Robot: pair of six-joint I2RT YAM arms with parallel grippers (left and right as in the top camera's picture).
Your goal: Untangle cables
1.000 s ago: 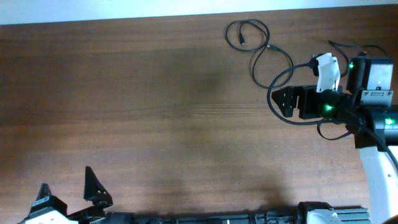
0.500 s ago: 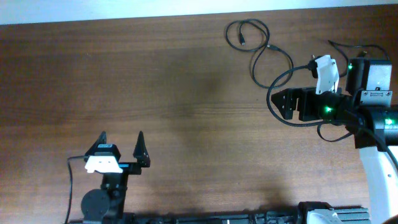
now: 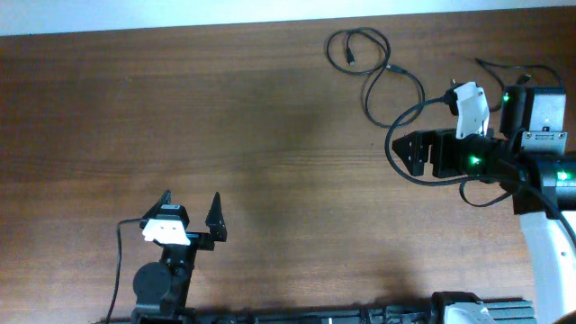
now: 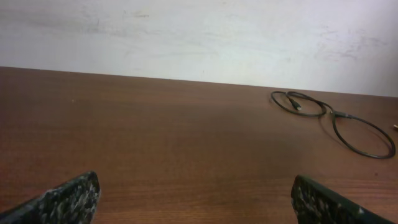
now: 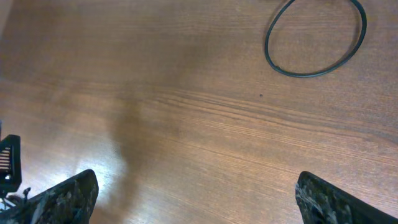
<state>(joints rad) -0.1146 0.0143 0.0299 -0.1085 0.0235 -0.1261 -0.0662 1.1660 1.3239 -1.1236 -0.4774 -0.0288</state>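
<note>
The cables (image 3: 387,79) are thin black cord lying in loose loops at the far right of the table: a small coil with plug ends (image 3: 356,47) and a larger loop beside it. They show far ahead in the left wrist view (image 4: 336,118), and one loop shows in the right wrist view (image 5: 314,38). My right gripper (image 3: 403,151) is open and empty just below the larger loop, not touching it; it also shows in the right wrist view (image 5: 196,190). My left gripper (image 3: 191,211) is open and empty near the front left, far from the cables; it also shows in the left wrist view (image 4: 196,190).
A thicker black cord (image 3: 392,135) from the right arm curves around the right gripper. The right arm reaches in from the front right. A white wall (image 4: 199,31) lies behind the table's far edge. Bare wood (image 3: 270,135) spans the middle.
My left arm has come from the front left corner up and to the right over the table, its gripper open throughout. The right arm and the cables have hardly moved.
</note>
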